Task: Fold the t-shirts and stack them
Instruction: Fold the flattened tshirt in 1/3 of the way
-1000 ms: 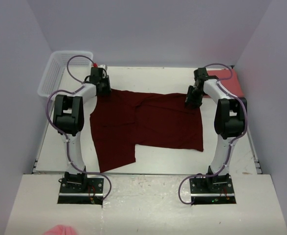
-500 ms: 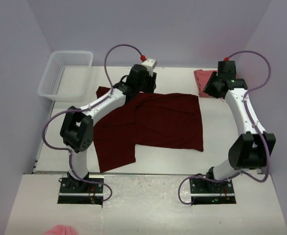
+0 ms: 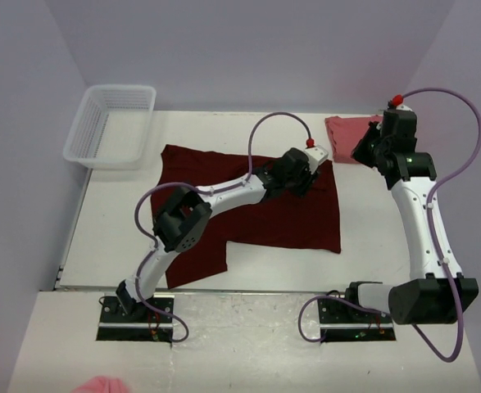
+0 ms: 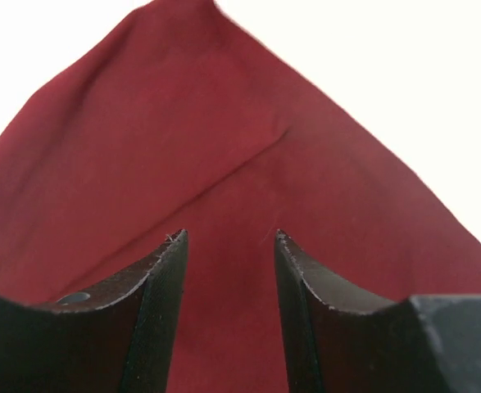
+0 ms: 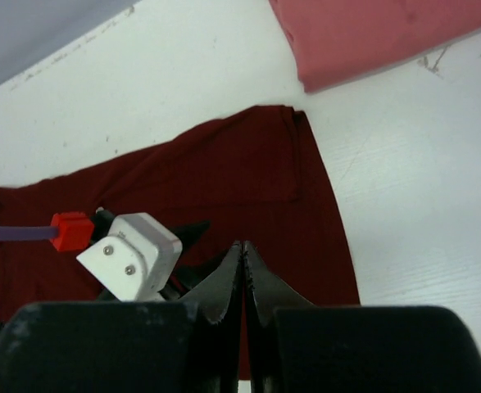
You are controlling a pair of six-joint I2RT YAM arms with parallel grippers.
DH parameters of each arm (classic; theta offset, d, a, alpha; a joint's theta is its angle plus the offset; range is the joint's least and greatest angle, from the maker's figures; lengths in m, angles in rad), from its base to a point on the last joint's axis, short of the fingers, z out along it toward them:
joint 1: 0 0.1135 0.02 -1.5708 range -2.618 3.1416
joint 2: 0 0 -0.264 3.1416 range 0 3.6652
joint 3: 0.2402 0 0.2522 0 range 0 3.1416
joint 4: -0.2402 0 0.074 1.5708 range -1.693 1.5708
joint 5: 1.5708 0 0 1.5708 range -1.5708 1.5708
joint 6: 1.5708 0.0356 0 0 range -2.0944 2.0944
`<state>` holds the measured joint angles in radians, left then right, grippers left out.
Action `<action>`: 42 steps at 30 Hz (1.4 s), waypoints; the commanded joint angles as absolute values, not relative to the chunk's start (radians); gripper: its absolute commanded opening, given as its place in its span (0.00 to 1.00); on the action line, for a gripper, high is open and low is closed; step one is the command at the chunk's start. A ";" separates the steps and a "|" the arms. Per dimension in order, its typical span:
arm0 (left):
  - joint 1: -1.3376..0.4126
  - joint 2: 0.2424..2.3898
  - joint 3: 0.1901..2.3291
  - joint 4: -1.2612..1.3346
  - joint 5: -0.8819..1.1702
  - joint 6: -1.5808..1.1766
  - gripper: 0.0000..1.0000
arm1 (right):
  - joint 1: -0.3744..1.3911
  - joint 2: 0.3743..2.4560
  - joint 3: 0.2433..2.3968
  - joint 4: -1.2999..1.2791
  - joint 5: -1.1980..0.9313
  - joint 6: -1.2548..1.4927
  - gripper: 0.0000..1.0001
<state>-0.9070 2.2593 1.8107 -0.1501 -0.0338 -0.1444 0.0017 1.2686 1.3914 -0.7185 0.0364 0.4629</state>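
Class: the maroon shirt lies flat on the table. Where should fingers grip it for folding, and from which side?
Pinch the maroon shirt at its far right corner, coming down from above. It lies flat, so only an edge offers a lip, and that corner lies free on the table.

Flat maroon t-shirt [image 3: 289, 221], pink t-shirt [image 3: 342, 129] nearby

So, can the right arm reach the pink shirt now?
Probably yes. The pink shirt lies uncovered at the far right, close to the right pincer. The left arm is over the maroon shirt, not in the way. The pincer is shut, so it must open first.
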 commanded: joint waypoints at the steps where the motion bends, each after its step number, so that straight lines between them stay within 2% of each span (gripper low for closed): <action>1: -0.914 2.301 1.899 -0.032 -0.023 -0.045 0.48 | 0.005 1.253 1.364 -0.719 -0.029 0.446 0.00; 6: -0.917 2.391 1.985 -0.018 0.142 -0.008 0.53 | 0.005 1.232 1.359 -0.721 -0.032 0.443 0.00; 12: -0.919 2.476 2.066 0.014 0.236 0.063 0.54 | 0.005 1.210 1.344 -0.721 -0.058 0.442 0.00; 20: -0.908 2.574 2.172 0.002 0.347 0.098 0.47 | 0.005 1.180 1.313 -0.724 -0.052 0.433 0.00; 25: -0.882 2.602 2.190 0.005 0.380 0.075 0.35 | 0.005 1.158 1.298 -0.723 -0.063 0.426 0.00; 42: -0.819 2.669 2.270 -0.040 0.506 0.028 0.38 | 0.005 1.109 1.267 -0.715 -0.101 0.419 0.00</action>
